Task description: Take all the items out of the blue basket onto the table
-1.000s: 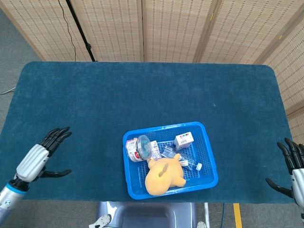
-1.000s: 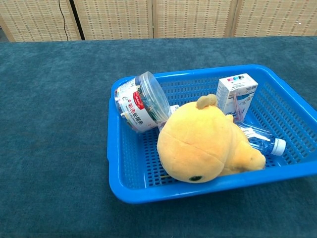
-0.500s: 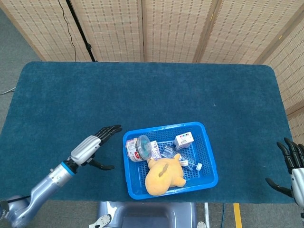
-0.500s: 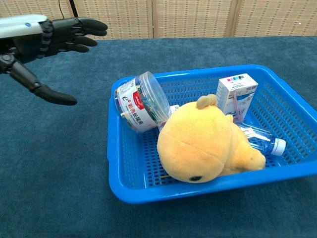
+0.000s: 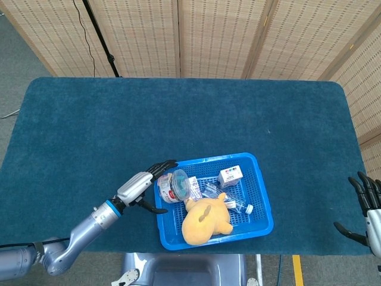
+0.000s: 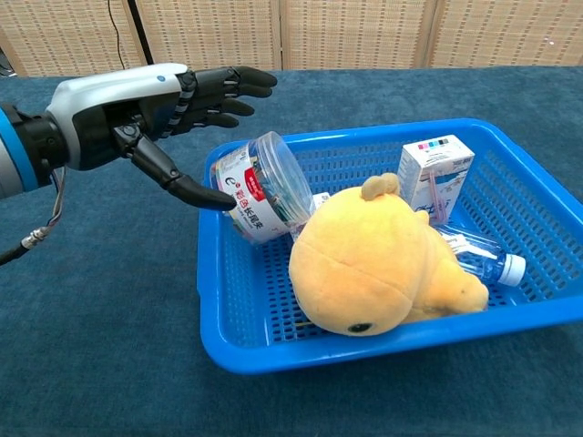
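We see the left hand (image 6: 137,105) reaching over the left rim of the blue basket (image 5: 262,205), fingers (image 6: 232,86) spread above the clear jar (image 6: 260,187) and the thumb low against the jar's labelled side. It holds nothing yet; we judge the spread posture is set to close around the jar. We cannot tell whether the thumb touches the jar.

The right hand (image 5: 366,208) sits at the bench's right edge, well apart from the basket, fingers apart and holding nothing, apparently parked.

The basket stands near the front edge of the bench (image 5: 178,119), slightly right of centre. Contents, all still inside:
- jar, tipped on its side against the left wall, lid facing the middle
- yellow plush toy (image 6: 378,264), filling the front half
- small white carton (image 6: 435,173), upright near the back right
- water bottle (image 6: 483,257), lying flat, partly under the toy

We judge nothing is unloaded yet; the jar is likely first.
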`<state>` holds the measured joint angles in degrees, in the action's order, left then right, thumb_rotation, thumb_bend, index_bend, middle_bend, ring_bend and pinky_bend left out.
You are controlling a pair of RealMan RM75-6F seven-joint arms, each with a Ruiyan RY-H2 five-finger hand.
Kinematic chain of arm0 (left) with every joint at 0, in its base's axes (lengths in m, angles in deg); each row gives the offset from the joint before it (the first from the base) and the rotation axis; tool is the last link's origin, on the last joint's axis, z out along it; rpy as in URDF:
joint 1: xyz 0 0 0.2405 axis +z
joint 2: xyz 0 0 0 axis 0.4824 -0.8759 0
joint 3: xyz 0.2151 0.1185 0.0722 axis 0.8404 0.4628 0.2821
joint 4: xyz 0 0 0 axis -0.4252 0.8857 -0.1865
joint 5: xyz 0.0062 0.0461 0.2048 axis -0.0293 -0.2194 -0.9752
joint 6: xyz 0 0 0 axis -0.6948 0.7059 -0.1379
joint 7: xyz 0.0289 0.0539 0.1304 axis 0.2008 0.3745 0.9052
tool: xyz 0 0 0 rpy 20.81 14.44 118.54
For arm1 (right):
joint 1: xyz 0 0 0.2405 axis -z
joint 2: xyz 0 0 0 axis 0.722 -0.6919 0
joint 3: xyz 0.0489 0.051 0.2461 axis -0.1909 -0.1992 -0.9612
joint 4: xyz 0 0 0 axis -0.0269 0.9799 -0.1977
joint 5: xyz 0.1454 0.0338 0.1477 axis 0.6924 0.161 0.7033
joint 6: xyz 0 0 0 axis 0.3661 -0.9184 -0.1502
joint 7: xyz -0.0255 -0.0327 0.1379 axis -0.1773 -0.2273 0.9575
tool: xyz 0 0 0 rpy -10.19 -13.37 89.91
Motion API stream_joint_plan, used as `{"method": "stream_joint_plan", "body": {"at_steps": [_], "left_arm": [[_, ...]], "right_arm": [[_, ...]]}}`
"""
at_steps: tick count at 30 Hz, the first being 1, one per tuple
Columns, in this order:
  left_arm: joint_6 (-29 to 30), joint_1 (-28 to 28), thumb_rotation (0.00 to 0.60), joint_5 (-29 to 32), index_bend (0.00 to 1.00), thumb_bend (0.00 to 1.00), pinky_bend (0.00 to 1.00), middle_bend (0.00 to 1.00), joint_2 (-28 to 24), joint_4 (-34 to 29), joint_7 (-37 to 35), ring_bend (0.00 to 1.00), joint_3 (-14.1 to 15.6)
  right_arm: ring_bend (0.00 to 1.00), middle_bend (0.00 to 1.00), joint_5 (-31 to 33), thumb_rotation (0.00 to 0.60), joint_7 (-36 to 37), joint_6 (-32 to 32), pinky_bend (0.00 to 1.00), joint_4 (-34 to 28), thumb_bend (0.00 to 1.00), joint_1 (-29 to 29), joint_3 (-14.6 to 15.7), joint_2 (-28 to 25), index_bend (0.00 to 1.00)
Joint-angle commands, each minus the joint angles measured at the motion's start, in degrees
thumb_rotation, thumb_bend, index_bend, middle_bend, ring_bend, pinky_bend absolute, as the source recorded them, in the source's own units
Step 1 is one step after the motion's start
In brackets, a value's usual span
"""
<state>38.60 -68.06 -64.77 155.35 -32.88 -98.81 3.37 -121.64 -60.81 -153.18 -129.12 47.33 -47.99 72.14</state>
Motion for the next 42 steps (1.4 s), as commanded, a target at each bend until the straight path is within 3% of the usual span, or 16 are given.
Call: {"method": "stream_joint_plan", "body": {"at_steps": [1, 19, 23, 27, 35, 42], "left_arm": [[-0.16, -0.37, 0.6, 1.22, 0.0, 0.0, 0.0, 0.0, 1.15, 0.28, 2.09, 0.0, 0.04], [-1.19, -2.0, 0.6, 9.55, 0.0, 0.0, 0.0, 0.0, 6.03, 0.67, 13.2, 0.0, -0.85], [-0.7, -2.53, 0.6, 11.26, 0.0, 0.0, 0.07, 0.0, 8.02, 1.42, 15.87, 0.0, -1.49], [2.19, -2.03, 0.6, 12.05, 0.0, 0.03, 0.23, 0.0, 10.69, 2.11, 18.52, 0.0, -1.95], [6.67, -0.64, 0.6, 9.16, 0.0, 0.03, 0.23, 0.0, 13.23, 2.06, 20.64, 0.0, -1.17], [6.37, -0.77, 0.6, 10.26, 0.0, 0.04, 0.23, 0.0, 14.44, 2.35, 23.09, 0.0, -1.07]], "right_arm": [[0.0, 0.0, 0.19, 0.6, 0.24, -0.09, 0.0, 0.06, 0.0, 0.03, -0.11, -0.07, 0.0], [0.0, 0.0, 1.02, 0.6, 1.55, -0.1, 0.0, 0.23, 0.0, 0.06, -0.55, -0.44, 0.0], [0.0, 0.0, 1.35, 0.6, 1.92, 0.05, 0.0, 0.35, 0.0, -0.01, -0.7, -0.5, 0.0], [0.0, 0.0, 1.72, 0.6, 2.4, 0.22, 0.0, 0.49, 0.0, -0.09, -0.87, -0.6, 0.0], [0.0, 0.0, 2.15, 0.6, 3.14, 0.57, 0.0, 0.69, 0.0, -0.19, -1.01, -0.81, 0.0], [0.0, 0.0, 2.21, 0.6, 3.39, 0.4, 0.0, 0.51, 0.0, -0.03, -1.0, -1.04, 0.0]]}}
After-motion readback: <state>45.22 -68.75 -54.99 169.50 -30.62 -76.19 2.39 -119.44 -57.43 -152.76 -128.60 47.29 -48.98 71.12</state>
